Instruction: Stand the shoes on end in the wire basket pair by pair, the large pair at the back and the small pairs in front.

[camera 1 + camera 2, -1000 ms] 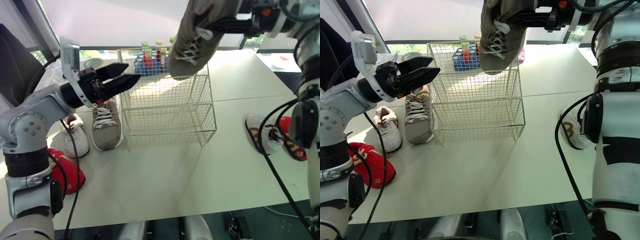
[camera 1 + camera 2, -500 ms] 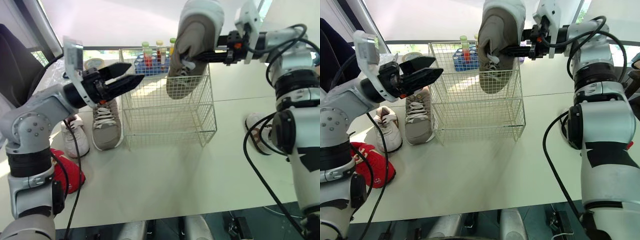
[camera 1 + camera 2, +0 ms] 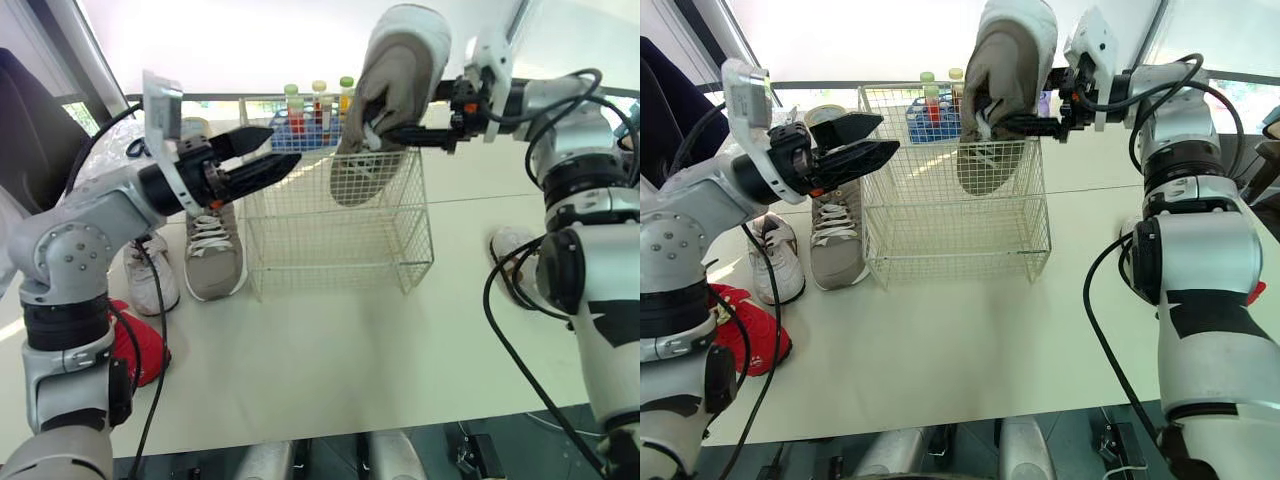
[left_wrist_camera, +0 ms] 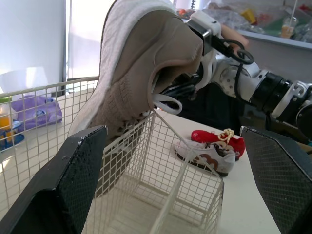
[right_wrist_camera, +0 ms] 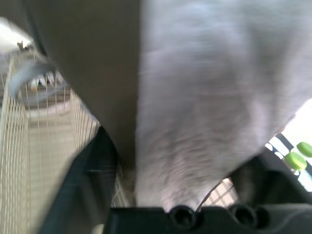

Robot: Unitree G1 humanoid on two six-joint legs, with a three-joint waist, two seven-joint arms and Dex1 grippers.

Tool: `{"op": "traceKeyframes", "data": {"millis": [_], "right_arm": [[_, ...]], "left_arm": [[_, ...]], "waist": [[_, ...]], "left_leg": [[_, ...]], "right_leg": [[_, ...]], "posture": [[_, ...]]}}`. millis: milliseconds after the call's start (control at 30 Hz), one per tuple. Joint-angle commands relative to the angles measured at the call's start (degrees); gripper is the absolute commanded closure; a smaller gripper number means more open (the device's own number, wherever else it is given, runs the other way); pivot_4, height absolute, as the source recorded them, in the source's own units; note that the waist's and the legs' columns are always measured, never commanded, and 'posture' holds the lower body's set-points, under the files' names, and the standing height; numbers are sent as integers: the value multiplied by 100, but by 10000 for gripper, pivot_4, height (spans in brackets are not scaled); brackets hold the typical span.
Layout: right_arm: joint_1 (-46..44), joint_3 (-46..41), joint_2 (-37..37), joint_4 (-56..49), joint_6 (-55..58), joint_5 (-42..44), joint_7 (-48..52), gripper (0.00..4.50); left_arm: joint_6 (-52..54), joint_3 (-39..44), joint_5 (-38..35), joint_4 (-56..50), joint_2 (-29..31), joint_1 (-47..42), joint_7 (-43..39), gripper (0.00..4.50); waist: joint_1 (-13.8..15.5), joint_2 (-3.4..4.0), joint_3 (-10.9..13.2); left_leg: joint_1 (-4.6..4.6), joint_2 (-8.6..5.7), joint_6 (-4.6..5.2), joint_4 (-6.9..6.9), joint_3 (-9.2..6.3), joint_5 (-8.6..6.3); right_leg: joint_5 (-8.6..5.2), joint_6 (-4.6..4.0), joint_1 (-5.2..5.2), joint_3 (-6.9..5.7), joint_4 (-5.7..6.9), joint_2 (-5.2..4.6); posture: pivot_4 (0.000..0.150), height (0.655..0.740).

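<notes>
A large grey-beige shoe (image 3: 397, 85) hangs toe down with its toe inside the back right of the white wire basket (image 3: 340, 255). My right gripper (image 3: 390, 132) is letting go of the shoe at its opening, laces toward me. My left gripper (image 3: 278, 150) stands open at the basket's left top edge, a little apart from the shoe. The matching grey shoe (image 3: 210, 255) lies on the table left of the basket. Beside it are a small white shoe (image 3: 152, 280) and a red shoe (image 3: 138, 345). Right of the basket lie a white-and-brown shoe (image 4: 204, 158) and a red shoe (image 4: 214, 139).
A blue rack with bottles (image 3: 300, 122) stands just behind the basket, and a purple object (image 4: 34, 111) lies near it. The white table (image 3: 330, 360) has open room in front of the basket, up to its front edge.
My right gripper has turned the large shoe from a tilt above the basket to upright and lowered its toe into the back right. My left gripper edged toward the basket.
</notes>
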Motion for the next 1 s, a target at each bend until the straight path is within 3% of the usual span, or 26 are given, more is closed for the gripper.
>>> {"op": "traceKeyframes", "data": {"millis": [33, 300, 600, 700, 1000], "right_arm": [[-28, -75, -22, -325, -217, -70, -149, 564], [45, -118, -387, -922, -557, -224, -449, 564], [674, -63, -1075, -2448, -189, -395, -738, 564], [1022, -293, -1315, -3295, 320, -72, -676, 564], [2451, -1018, -1248, -7759, 3518, 2479, -924, 564]], "left_arm": [[-134, 47, 35, -86, 1, -194, -31, 0], [-88, 3, 50, -84, -25, -247, -50, 0], [-178, 101, 325, -46, 360, -101, -138, 0], [-291, 187, 533, 80, 577, -75, -156, 0], [-625, 327, 1998, 1410, 1388, -479, 745, 0]], "waist": [[-13, 0, 0], [-6, 1, 0], [-1, 1, 0], [4, 1, 0], [23, 2, -3]], "left_leg": [[0, 0, 0, 0, 0, 0], [0, 1, -2, -2, 0, 1], [0, 1, -2, -1, 0, 1], [0, 1, -2, -2, 0, 1], [0, 6, 26, -3, -6, -16]], "right_leg": [[0, 0, -1, 0, 1, 0], [0, 0, -4, 0, 2, 1], [0, 0, -4, 1, 3, 1], [0, 0, -4, 1, 3, 1], [-1, -2, -6, -1, 9, 2]], "posture": [[1500, 7400], [1500, 7400], [1500, 7400], [1500, 7400], [1500, 7400]]}}
